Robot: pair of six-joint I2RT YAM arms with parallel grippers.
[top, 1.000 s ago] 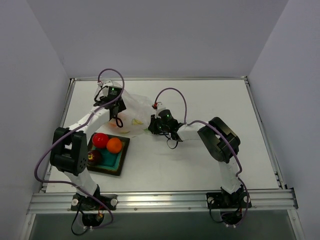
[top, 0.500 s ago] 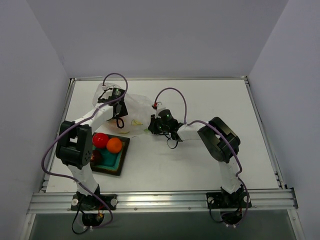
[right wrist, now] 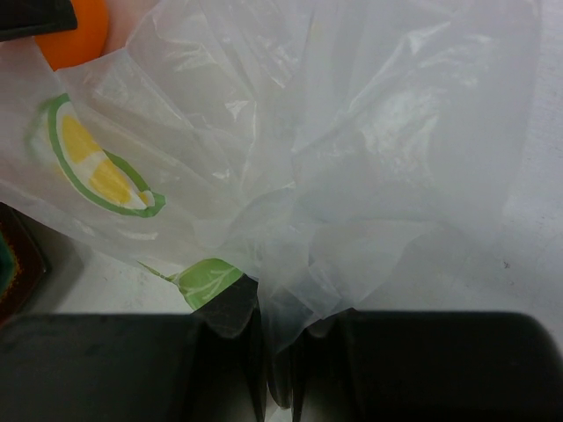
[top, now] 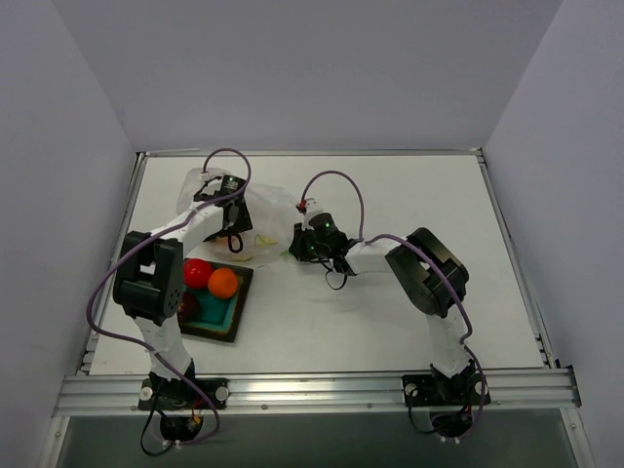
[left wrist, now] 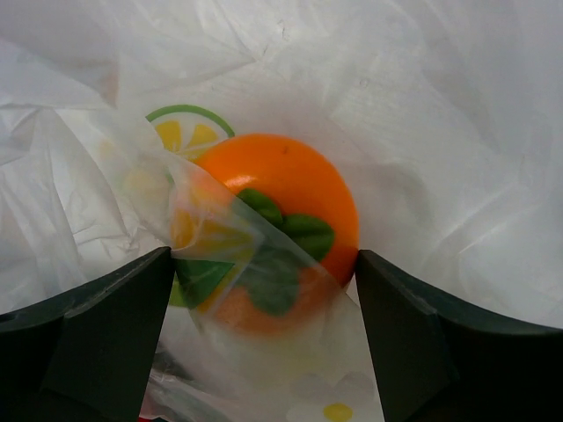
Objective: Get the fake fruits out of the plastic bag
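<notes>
Three fruits (top: 223, 283) lie in the dish (top: 234, 314) on the worktop (top: 390, 312). The step in hand looks like fetching the orange fruit (left wrist: 281, 185) with the green calyx, which sits inside the bag (left wrist: 422, 97). The left fingers (left wrist: 106, 325) stand wide, one on either side of it, gripping nothing; a fold of film drapes over its near face. The right fingers (right wrist: 215, 352) are pinched tight on gathered bag film. Next, the left fingers likely need to close on the fruit, ideally without trapping that fold.
</notes>
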